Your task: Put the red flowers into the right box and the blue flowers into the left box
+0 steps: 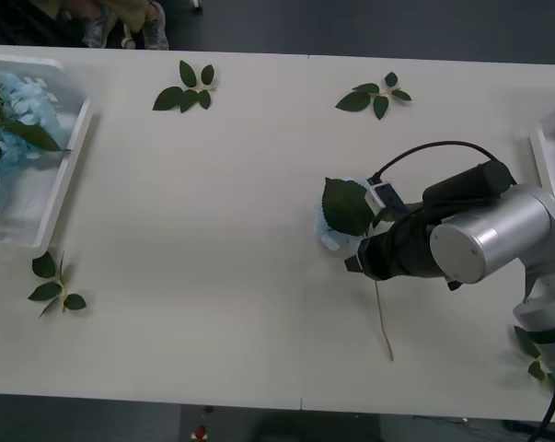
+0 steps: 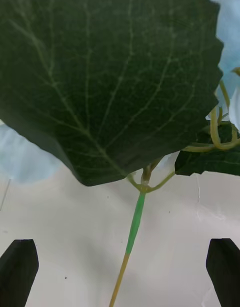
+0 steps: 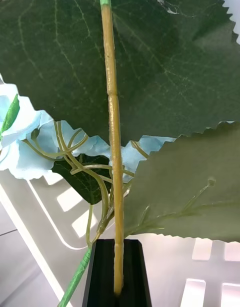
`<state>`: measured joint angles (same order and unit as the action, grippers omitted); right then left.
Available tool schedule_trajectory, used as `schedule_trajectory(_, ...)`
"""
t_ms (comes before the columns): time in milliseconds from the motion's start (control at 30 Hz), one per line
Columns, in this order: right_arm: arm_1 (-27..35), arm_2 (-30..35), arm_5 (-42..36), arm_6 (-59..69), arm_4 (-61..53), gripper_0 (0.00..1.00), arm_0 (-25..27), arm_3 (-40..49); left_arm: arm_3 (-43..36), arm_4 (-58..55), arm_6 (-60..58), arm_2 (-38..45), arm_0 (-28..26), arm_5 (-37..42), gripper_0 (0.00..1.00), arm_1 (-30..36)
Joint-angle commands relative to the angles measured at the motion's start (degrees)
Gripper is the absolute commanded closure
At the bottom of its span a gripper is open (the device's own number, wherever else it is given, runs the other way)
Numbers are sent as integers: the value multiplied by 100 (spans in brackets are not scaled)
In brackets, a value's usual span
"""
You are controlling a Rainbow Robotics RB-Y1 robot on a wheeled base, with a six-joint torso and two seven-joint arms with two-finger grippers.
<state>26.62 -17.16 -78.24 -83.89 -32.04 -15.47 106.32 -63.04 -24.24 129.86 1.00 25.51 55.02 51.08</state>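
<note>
the white worktop (image 1: 231,230) spans the front view, with the left box (image 1: 70,161) at its far left edge already holding pale blue flowers, and a sliver of the right box (image 1: 546,147) at the far right. the right arm (image 1: 484,235) reaches in from the right over the middle-right of the worktop, and its right pincer (image 2: 120,272) hangs over a lone blue flower (image 1: 330,230) lying there, its big dark leaf (image 1: 348,204) covering most of the bloom and its thin stem (image 1: 384,327) trailing toward the near edge. in the right wrist view the two black fingertips (image 2: 17,269) stand wide apart with that stem running between them, touching neither, so this pincer is released. the left pincer (image 3: 116,272), seen in its own wrist view over the slotted bottom of the left box, is clenched on the stem of another blue flower (image 3: 22,142), whose leaves and petals hang close before the camera. by my reading, two steps are in hand: the left arm is delivering a blue flower to its box, and the right is lining up a pick. the next move for the right calls for lowering until the fingers straddle the thin stem just below the leaf, then closing squarely so it does not slip; the left need only let go.
</note>
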Motion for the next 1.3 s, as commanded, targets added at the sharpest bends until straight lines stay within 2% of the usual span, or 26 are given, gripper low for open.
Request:
schedule_trajectory(33, -43, -86, 187, 198, 92, 1, -53, -94, -77, 7, -48, 128, 59, -53, 77, 130)
schedule_trajectory(100, -69, -86, 248, 180, 110, 1, -53, -173, -77, 7, -48, 128, 59, -53, 47, 130)
schedule_trajectory(167, -87, -86, 283, 172, 136, 1, -53, -208, -77, -10, -48, 128, 59, -53, 28, 130)
schedule_trajectory(200, -96, -86, 283, 172, 145, 1, -61, -226, -77, -28, -48, 128, 59, -53, 24, 130)
schedule_trajectory(667, -184, -148, 530, 66, 198, 1, -167, -630, -200, -168, -22, 190, 59, -26, 0, 139)
schedule_trajectory(867, -219, -306, 767, 40, 224, 4, -352, -973, -877, -239, 39, 550, 59, 984, 0, 139)
schedule_trajectory(967, -254, -306, 776, 40, 259, 19, -369, -990, -1290, -239, 75, 744, 59, 1573, 0, 139)
schedule_trajectory(1067, -254, -306, 776, 40, 259, 54, -369, -990, -1879, -239, 119, 972, 59, 2391, 0, 165)
schedule_trajectory(1167, -254, -306, 776, 40, 250, 72, -369, -990, -2275, -247, 154, 1122, 59, 2865, 0, 174)
schedule_trajectory(1233, -254, -306, 776, 31, 259, 97, -369, -990, -2696, -291, 180, 1280, 59, 3366, 0, 183)
schedule_trajectory(1300, -254, -306, 776, 22, 259, 100, -369, -990, -3022, -335, 180, 1394, 59, 3718, 0, 174)
